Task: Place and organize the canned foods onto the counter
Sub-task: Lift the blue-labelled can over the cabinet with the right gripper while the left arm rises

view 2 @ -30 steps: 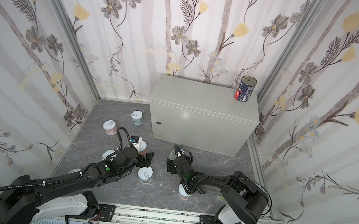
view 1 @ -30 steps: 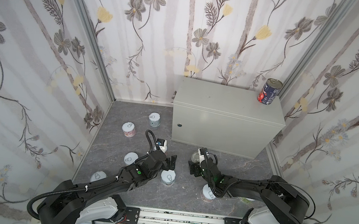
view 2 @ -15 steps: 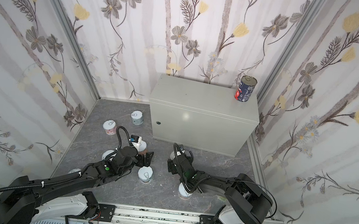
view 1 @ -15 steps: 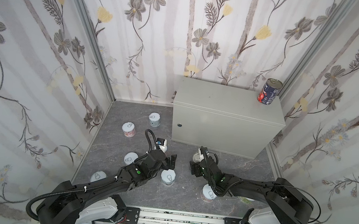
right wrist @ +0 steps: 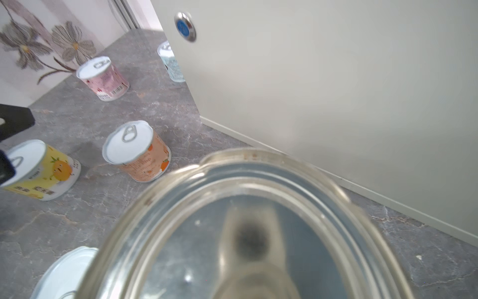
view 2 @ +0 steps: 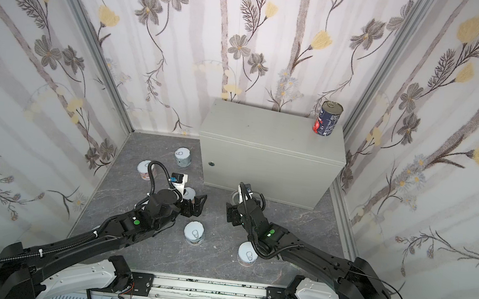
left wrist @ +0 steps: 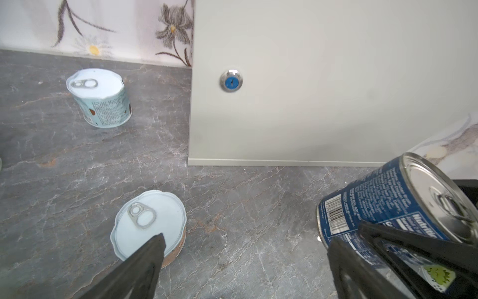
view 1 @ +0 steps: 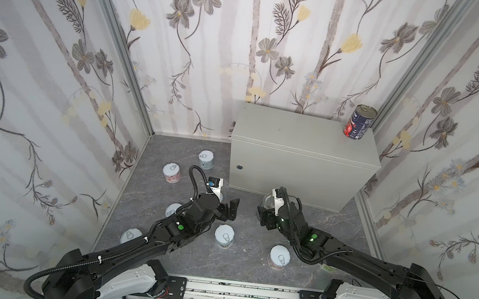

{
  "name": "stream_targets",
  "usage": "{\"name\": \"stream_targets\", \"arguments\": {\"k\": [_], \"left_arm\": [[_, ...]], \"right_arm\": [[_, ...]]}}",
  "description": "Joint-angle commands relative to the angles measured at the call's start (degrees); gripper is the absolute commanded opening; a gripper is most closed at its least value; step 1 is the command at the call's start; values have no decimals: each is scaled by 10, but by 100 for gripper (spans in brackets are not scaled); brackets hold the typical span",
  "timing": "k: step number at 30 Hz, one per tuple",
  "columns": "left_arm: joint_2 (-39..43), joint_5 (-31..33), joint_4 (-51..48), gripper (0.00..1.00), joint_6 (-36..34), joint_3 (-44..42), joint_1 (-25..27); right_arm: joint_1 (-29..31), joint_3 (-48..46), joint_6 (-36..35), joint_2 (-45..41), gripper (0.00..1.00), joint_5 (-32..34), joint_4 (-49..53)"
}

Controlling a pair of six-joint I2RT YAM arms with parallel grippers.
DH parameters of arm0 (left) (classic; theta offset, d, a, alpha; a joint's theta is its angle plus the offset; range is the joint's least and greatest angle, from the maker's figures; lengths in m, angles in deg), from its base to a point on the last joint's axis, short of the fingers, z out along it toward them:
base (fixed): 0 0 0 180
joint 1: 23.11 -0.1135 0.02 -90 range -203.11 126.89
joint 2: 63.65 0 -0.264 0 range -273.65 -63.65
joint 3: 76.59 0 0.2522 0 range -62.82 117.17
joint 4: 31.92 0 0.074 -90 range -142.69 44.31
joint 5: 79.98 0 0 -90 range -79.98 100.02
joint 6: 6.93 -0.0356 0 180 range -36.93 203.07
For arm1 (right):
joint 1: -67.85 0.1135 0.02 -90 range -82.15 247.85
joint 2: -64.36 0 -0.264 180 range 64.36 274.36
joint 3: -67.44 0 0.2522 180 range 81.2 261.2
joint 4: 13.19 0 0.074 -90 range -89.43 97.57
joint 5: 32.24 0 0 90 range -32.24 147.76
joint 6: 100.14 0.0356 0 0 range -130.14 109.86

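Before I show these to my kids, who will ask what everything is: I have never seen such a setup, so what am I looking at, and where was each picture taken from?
You see two black robot arms, a left arm and a right arm, each ending in a two-fingered gripper. Two pictures look down from overhead, nearly identical, like a pair of eyes. The other two come from cameras on the wrists, looking along the fingers. On the dark floor stand scattered short pull-tab cans. A navy-and-red can stands on the grey cabinet, at its far right corner. The left gripper is open and empty. The right gripper is closed on a tilted blue can, whose lid fills the right wrist picture.
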Motion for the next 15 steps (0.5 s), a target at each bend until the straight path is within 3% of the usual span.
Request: {"name": "stream_targets", "arguments": {"k": [1, 15], "left_arm": [[18, 0, -28, 100, -6, 22, -1], [51, 42, -123, 100, -25, 128, 28]], "right_arm": [[0, 30, -13, -38, 61, 32, 16], [0, 160, -9, -148, 60, 27, 242]]}}
